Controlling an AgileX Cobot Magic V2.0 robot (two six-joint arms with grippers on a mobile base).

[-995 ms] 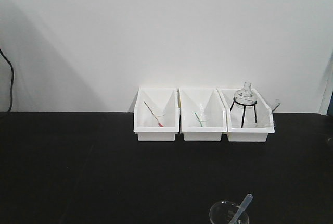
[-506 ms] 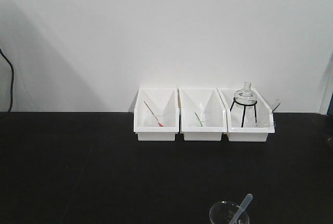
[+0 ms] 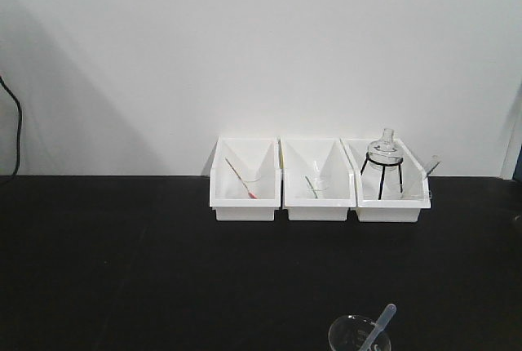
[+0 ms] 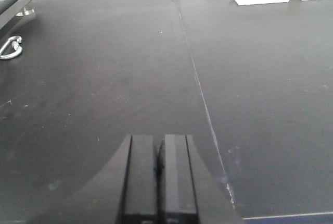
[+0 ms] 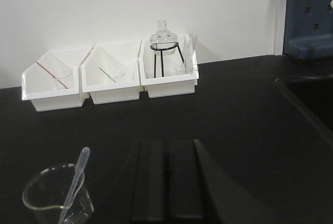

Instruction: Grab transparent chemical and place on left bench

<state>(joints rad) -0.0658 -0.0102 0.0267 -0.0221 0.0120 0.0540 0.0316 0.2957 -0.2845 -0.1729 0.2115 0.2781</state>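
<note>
The transparent chemical is a clear dropper pipette (image 3: 380,326) leaning bulb-up in a small glass beaker (image 3: 352,334) at the near edge of the black worktop (image 3: 122,261). It also shows in the right wrist view (image 5: 75,179), in the beaker (image 5: 52,195) to the left of my right gripper (image 5: 166,143). The right gripper is shut and empty, a short way right of the beaker. My left gripper (image 4: 158,138) is shut and empty, low over bare black worktop (image 4: 104,78). Neither gripper shows in the front view.
Three white bins stand against the wall: the left (image 3: 244,179) holds a red-tinted pipette, the middle (image 3: 318,179) a green-tinted one, the right (image 3: 386,184) a flask on a black tripod. A sink recess (image 5: 312,99) lies far right. A carabiner (image 4: 10,47) lies at the left wrist view's left edge.
</note>
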